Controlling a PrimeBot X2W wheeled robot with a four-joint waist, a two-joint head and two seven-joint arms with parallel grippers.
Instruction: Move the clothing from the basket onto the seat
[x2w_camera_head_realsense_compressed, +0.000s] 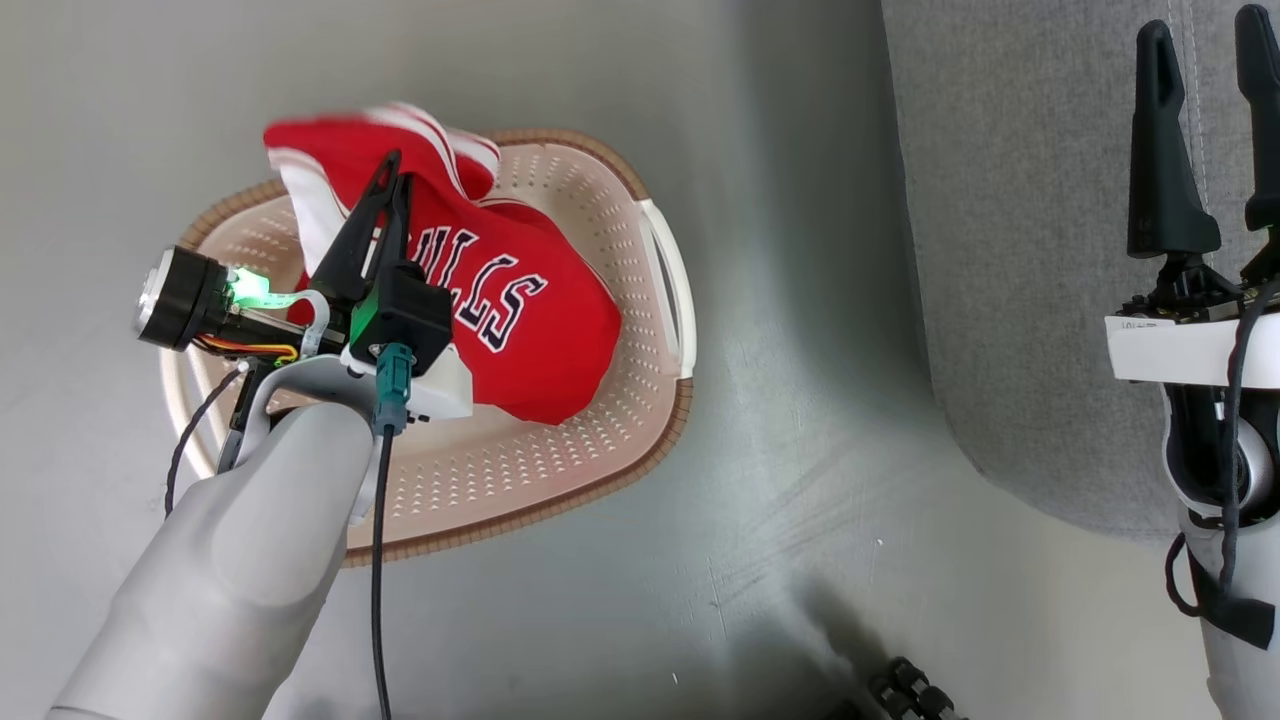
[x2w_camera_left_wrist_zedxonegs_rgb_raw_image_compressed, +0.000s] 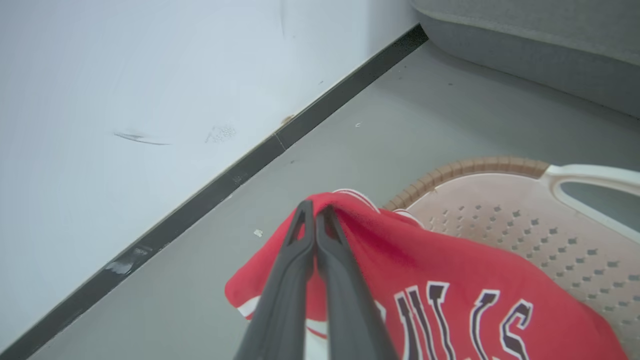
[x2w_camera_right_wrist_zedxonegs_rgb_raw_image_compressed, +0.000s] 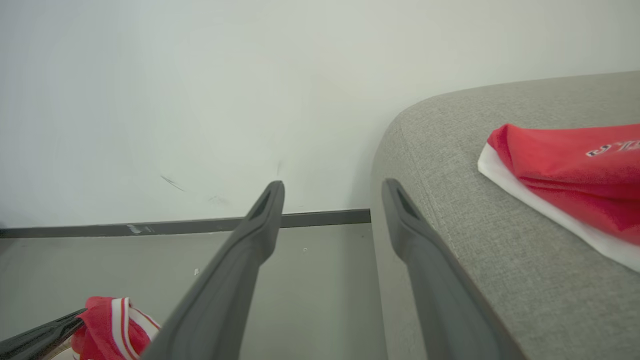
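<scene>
Red jersey (x2w_camera_head_realsense_compressed: 520, 320), smooth with navy white-edged letters, draped over the oval perforated cream basket (x2w_camera_head_realsense_compressed: 600, 440), its striped edge pinched between the left gripper (x2w_camera_head_realsense_compressed: 394, 172)'s closed jaws. Rightward, the right gripper (x2w_camera_head_realsense_compressed: 1203, 20) stood wide and empty above the grey woven seat (x2w_camera_head_realsense_compressed: 1010, 250), where a second red garment (x2w_camera_right_wrist_zedxonegs_rgb_raw_image_compressed: 565, 170) lay.

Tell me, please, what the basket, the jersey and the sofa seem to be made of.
Basket: probably moulded plastic, matte cream, with punched holes and a brown woven-looking rim.
Jersey: thin, soft synthetic-looking knit; it drapes and folds.
Sofa: coarse grey woven fabric, matte, with stitched seams.
</scene>
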